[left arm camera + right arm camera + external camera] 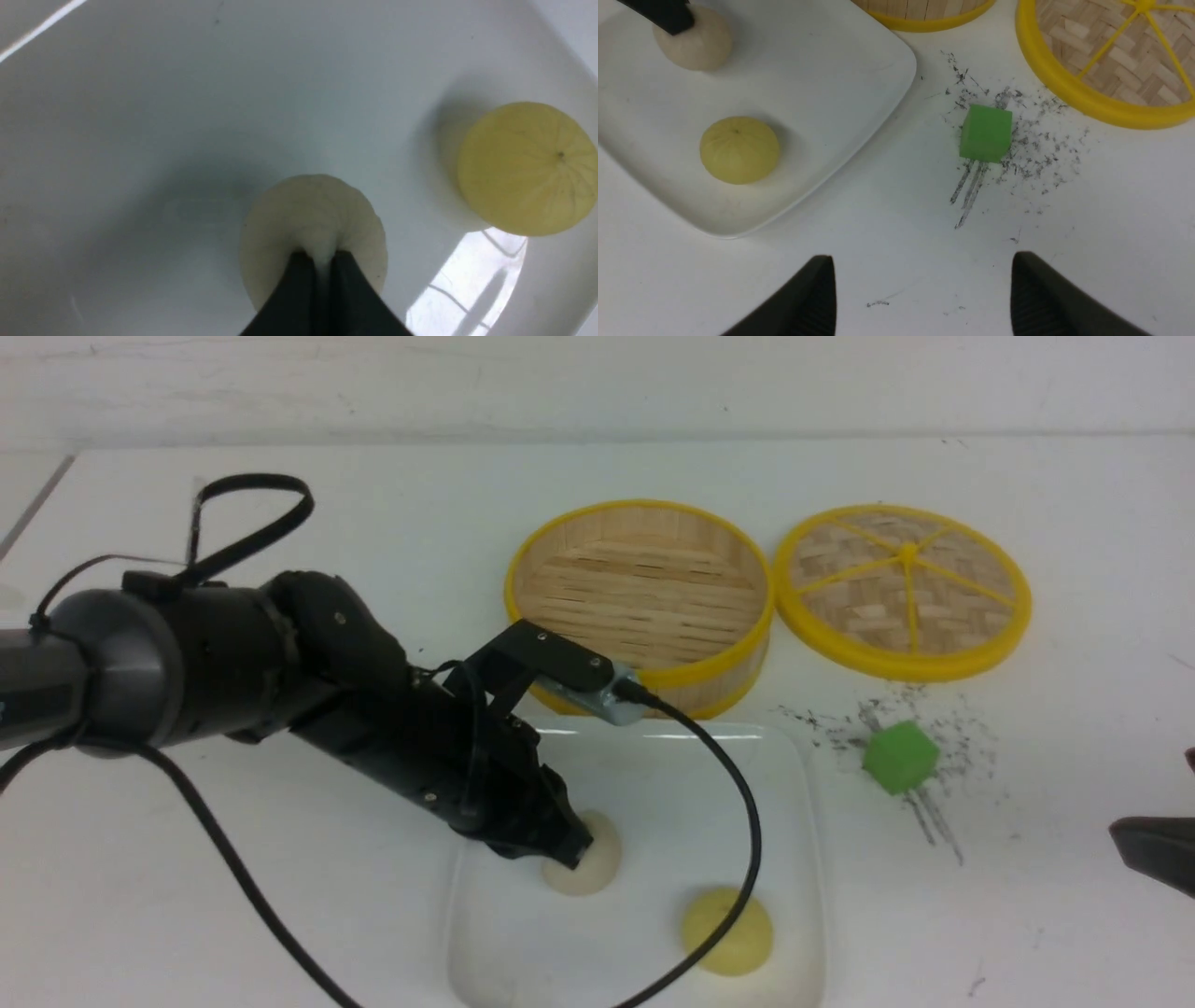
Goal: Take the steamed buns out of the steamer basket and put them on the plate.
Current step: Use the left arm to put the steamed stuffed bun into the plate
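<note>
The cream steamed bun [596, 870] [313, 210] [698, 46] rests on the white plate [672, 784] [187, 116] [831, 93]. My left gripper [569, 854] [322, 257] is shut on the bun's top, pinching a fold of dough between its black fingers. A pale yellow bun [728, 933] [528, 168] [739, 150] lies free on the plate nearer the front. Behind the plate stands the steamer basket [644, 597] [924, 14] with nothing in it. At the table's right edge my right gripper [1158, 798] [922, 280] is open over bare table, holding nothing.
The flat woven lid with yellow spokes [904, 588] [1120, 60] lies right of the basket. A green cube [899, 756] [986, 133] sits on dark scuff marks between the plate and my right gripper. A black cable from the left wrist loops over the plate.
</note>
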